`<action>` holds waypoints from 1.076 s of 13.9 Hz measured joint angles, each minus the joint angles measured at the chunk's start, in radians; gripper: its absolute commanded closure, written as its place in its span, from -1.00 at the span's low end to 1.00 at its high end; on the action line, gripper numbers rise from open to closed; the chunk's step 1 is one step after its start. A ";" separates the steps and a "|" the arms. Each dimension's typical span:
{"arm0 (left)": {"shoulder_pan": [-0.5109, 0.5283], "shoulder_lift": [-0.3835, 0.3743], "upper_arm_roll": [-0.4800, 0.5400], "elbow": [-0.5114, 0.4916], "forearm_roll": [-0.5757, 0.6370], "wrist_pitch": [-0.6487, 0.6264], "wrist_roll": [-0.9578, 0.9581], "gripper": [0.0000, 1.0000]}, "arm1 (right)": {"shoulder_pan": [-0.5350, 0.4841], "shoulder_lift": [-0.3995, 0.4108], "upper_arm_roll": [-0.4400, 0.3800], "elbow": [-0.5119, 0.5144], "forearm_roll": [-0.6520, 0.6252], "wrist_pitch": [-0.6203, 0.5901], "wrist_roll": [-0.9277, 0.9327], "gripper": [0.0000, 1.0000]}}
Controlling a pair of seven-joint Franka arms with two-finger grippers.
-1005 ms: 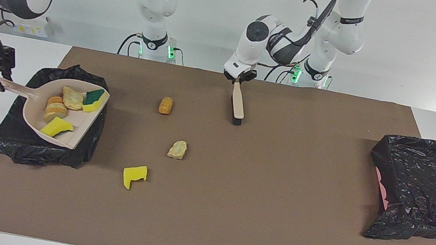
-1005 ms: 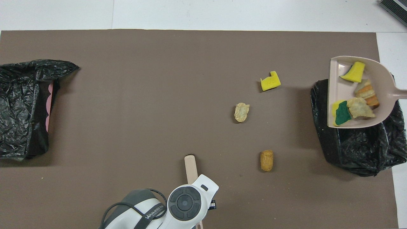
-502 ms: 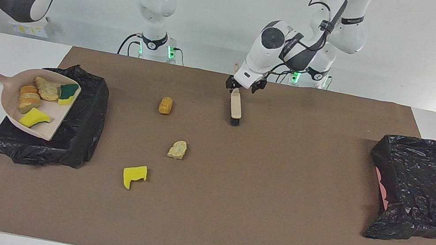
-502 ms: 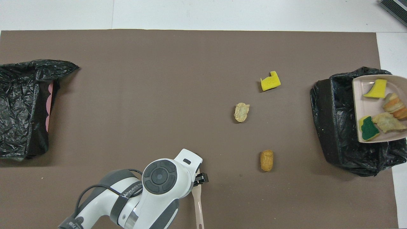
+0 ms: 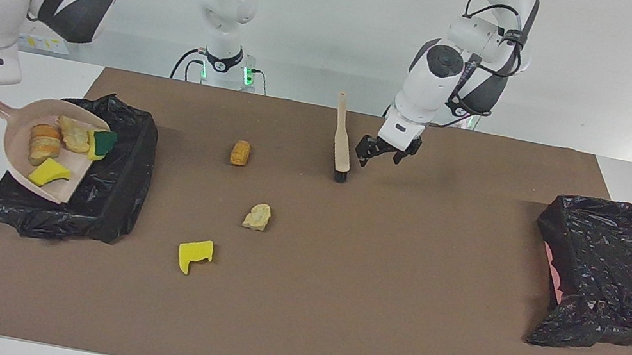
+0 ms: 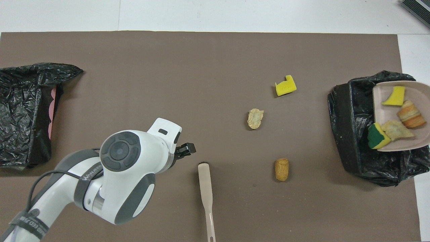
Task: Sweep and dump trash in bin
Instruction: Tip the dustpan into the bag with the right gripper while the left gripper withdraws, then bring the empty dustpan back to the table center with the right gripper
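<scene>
I see two glossy white arms with dark grey joint padding, round grey end caps, black cables looped outside, black jaws, and green base lights.

One camera is looking from high across the worktop [image 5: 287, 341], facing both robots and taking in the whole brown mat. The other is looking steeply down from above the robots' end. Both are showing the brush [image 5: 341, 143] [image 6: 205, 188] and both black bags, half a turn apart.
</scene>
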 measured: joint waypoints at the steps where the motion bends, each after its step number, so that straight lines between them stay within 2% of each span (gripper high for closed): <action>1: 0.033 0.000 0.000 0.026 0.005 -0.003 0.040 -1.00 | 0.007 -0.038 0.000 -0.042 -0.012 0.004 0.013 1.00; 3: 0.107 0.000 0.001 0.079 0.007 -0.021 0.147 -1.00 | 0.010 -0.103 0.001 -0.116 -0.055 0.014 0.019 1.00; 6: 0.211 0.001 0.003 0.156 0.011 -0.113 0.342 -1.00 | 0.011 -0.152 0.001 -0.175 -0.128 0.021 0.020 1.00; 10: 0.353 0.004 0.004 0.271 0.022 -0.296 0.637 -1.00 | 0.038 -0.182 0.002 -0.181 -0.204 0.021 0.020 1.00; 15: 0.464 0.007 0.004 0.388 0.094 -0.484 0.833 -1.00 | 0.061 -0.205 0.006 -0.120 -0.210 -0.010 0.020 1.00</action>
